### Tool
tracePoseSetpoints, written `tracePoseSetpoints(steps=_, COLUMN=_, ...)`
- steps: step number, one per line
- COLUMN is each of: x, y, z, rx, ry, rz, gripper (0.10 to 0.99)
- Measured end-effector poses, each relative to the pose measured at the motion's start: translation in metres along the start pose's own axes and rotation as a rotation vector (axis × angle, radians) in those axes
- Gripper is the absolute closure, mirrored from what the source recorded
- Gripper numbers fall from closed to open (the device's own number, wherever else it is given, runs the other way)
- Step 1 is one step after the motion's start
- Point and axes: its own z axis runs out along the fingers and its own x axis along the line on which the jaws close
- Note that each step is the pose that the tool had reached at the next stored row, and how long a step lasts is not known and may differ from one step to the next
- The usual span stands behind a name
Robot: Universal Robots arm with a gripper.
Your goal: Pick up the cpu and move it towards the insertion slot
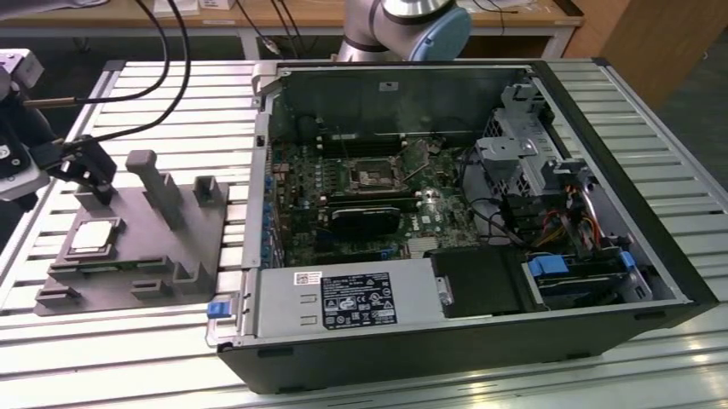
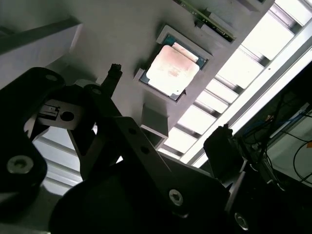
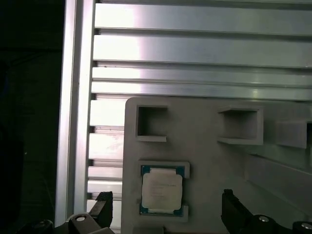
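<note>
Slatted aluminium tabletop point(image 1: 649, 94) under everything, with an open computer case point(image 1: 341, 358) lying on its side across the middle and a grey fixture plate point(image 1: 142, 260) at the exterior view's left, just beside the case. On that plate, towards its left edge, the cpu point(image 1: 94, 237): flat in a shallow square recess, silvery top up, nothing touching it. Same cpu point(image 3: 162, 189) in the first wrist view, pale metal square with a blue-green rim, framed by the low grey lip of the recess; likewise in the second wrist view, cpu point(image 2: 173, 69) lying bare and bright. Jaws spread wide and holding nothing, hanging above the left part of the plate, near the chip but clearly apart from it. Black fingertips point(image 3: 102, 207) standing to either side of the chip in the first wrist view, with a gap between each and the recess. Insertion slot point(image 1: 373, 175) well apart to the right, far inside the case on the green motherboard point(image 1: 438, 213): square black socket in a thin silver frame, seemingly vacant. By the look of things, barely begun: jaws placed over the chip, but no grasp, no lift, and none of the carry towards the slot made yet.
</note>
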Motion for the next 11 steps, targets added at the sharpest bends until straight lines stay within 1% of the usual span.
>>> tracePoseSetpoints(steps=5, x=0.0011, y=-0.0003, z=0.0050, rx=0.000, ry=0.0001, rz=0.000, gripper=0.129)
tracePoseSetpoints(steps=8, x=0.0013, y=-0.0007, z=0.0081, rx=0.003, ry=0.0002, rz=0.000, gripper=0.129)
tracePoseSetpoints(steps=11, x=0.0016, y=-0.0008, z=0.0110, rx=0.014, ry=0.0004, rz=0.000, gripper=0.129)
